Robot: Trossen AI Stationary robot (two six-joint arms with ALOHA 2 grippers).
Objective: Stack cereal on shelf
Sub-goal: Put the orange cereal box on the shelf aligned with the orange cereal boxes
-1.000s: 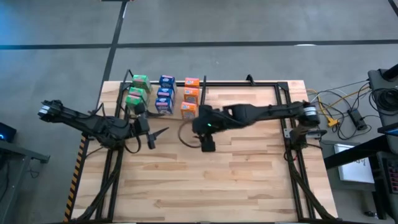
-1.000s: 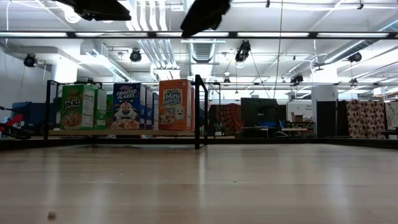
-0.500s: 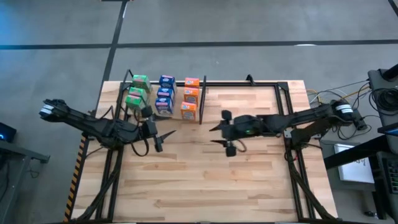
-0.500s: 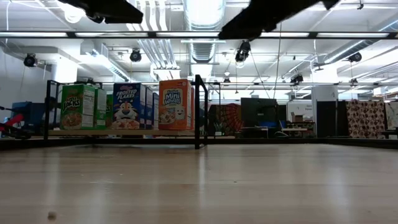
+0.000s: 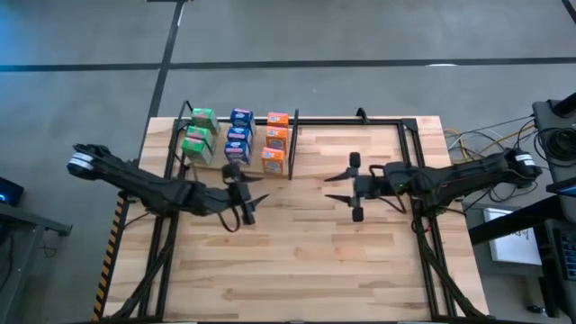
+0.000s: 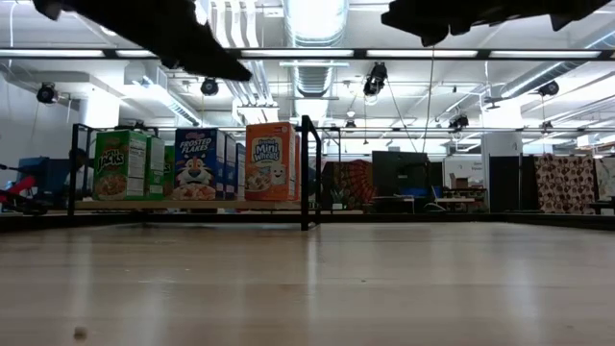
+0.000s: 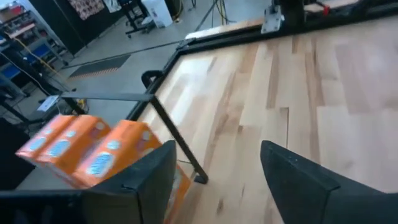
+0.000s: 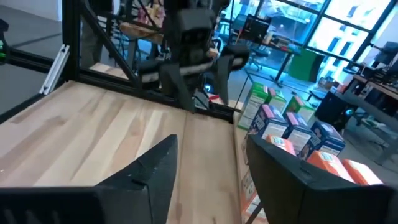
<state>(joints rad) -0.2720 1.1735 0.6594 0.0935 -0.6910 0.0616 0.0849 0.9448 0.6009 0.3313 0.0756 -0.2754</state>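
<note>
Three colour rows of cereal up on the shelf (image 5: 219,124) at the far left of the tabletop (image 5: 306,261): green boxes (image 5: 198,135) outermost, blue boxes (image 5: 238,135) in the middle, orange boxes (image 5: 275,140) hard by the black divider rod (image 5: 294,144). From table height, upright and face-out in a tidy line: Apple Jacks (image 6: 122,165), Frosted Flakes (image 6: 197,163), Mini Wheats (image 6: 270,160). No loose box anywhere on the bare planks.

Just off the orange row, out over the tabletop: left claw (image 5: 261,189), fingers spread, nothing between them, only wood and the orange cartons showing past them in its wrist view. A second ago tucked nearer the green end of the shelf; since then carried forward and towards the middle.

Well apart to the right: right claw (image 5: 331,188), likewise spread and empty, facing the left one. A second ago close beside the divider rod; now pulled back across the tabletop towards its own base.

Judging by all this: work not finished, only the right arm clearing away from the shelf, the left claw sinking and starting to close. No retreat yet for the left claw; care needed around the black frame and the orange row.
</note>
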